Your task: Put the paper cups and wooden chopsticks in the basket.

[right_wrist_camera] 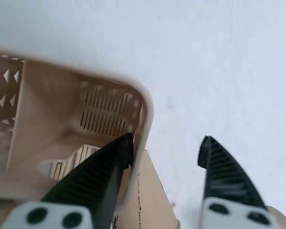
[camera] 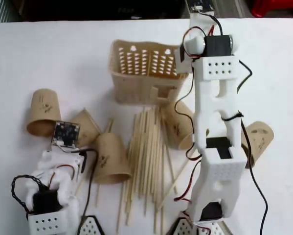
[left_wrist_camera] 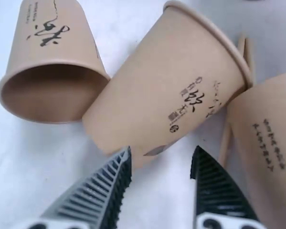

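A beige slotted basket [camera: 136, 90] stands at the back middle of the white table. Several brown paper cups lie on their sides: one far left [camera: 42, 112], two beside it [camera: 85, 126] [camera: 108, 156], one under the right arm [camera: 175, 125], one at the right [camera: 256, 139]. Wooden chopsticks [camera: 146, 156] lie in a loose pile in front of the basket. My left gripper [left_wrist_camera: 162, 157] is open just short of a cup's base [left_wrist_camera: 176, 86], holding nothing. My right gripper [right_wrist_camera: 167, 143] is open over the basket's corner rim [right_wrist_camera: 146, 114], one finger inside and one outside.
The right arm [camera: 214, 122] stretches over the table's middle right, covering part of a cup and the chopsticks' edge. In the left wrist view an open-mouthed cup [left_wrist_camera: 47, 62] and another cup [left_wrist_camera: 267, 157] flank the nearer one, with a chopstick [left_wrist_camera: 226, 138] between.
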Robot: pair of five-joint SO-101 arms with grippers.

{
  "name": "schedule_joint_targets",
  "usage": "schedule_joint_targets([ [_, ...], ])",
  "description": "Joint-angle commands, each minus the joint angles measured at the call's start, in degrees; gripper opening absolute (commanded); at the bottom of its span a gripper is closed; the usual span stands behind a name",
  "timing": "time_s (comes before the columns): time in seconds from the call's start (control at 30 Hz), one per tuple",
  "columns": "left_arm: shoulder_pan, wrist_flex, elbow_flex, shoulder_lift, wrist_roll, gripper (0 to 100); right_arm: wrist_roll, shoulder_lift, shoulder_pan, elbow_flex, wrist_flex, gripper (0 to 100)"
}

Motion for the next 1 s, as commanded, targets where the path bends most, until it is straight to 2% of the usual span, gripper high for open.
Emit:
schedule_joint_targets([
  [0.0,-0.4,0.09,-0.44,-0.13,0.0,21,4.4,-6.02,0.57,-2.99,0.13,25.6],
  [0.23,-0.4,0.09,-0.44,-0.13,0.0,21,10.11,-15.78,1.01,0.79,0.31,24.1],
  [0.43,-0.4,0.09,-0.44,-0.13,0.0,21,21.01,-26.15,1.63,19.52,0.31,24.1],
  [0.67,-0.4,0.09,-0.44,-0.13,-0.09,21,30.42,-37.93,9.8,40.88,0.22,24.1],
  [0.97,-0.4,0.09,-0.44,-0.13,-0.18,21,52.57,-41.45,20.88,61.19,-1.36,24.3],
])
